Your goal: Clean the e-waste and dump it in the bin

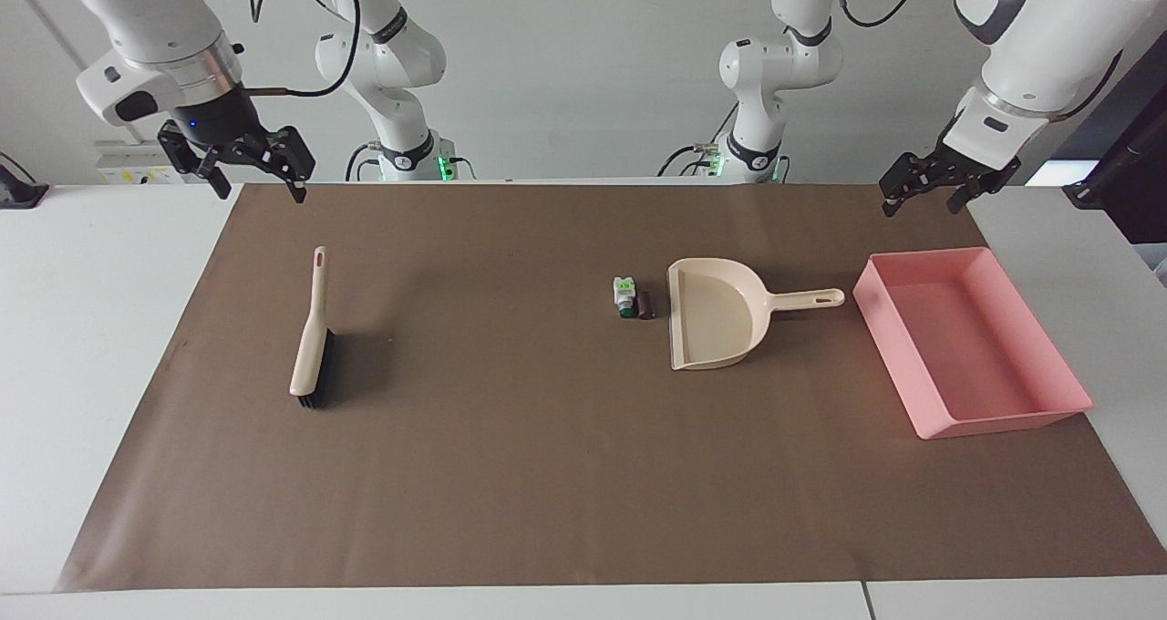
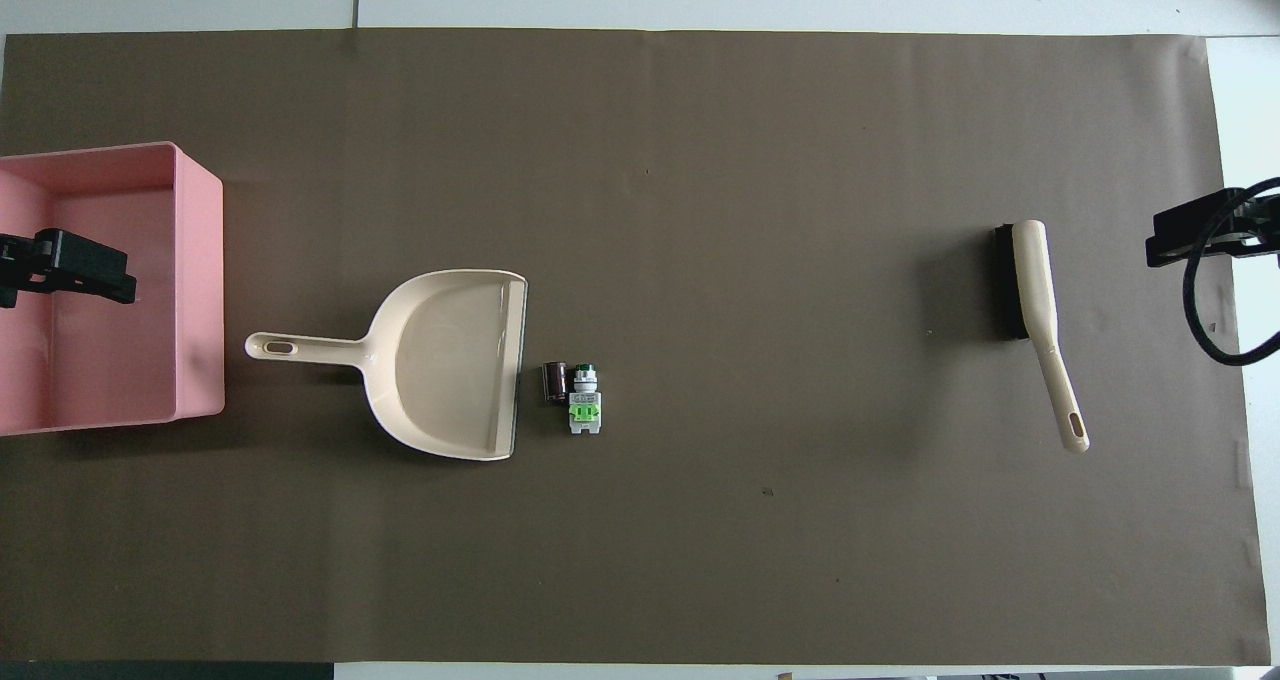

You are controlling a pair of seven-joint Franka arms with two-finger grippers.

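Nothing started: both arms wait, left gripper (image 1: 923, 192) and right gripper (image 1: 257, 171) jaws released; next grab brush (image 1: 311, 339) and dustpan (image 1: 720, 313).

White arms, blk tools, cables

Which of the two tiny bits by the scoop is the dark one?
Find the beige dustpan mid-mat. Two tiny pieces lie just off its open edge. The dark brownish cylinder lies closest to the pan, plain and stubby, unlike the white-and-green component beside it.
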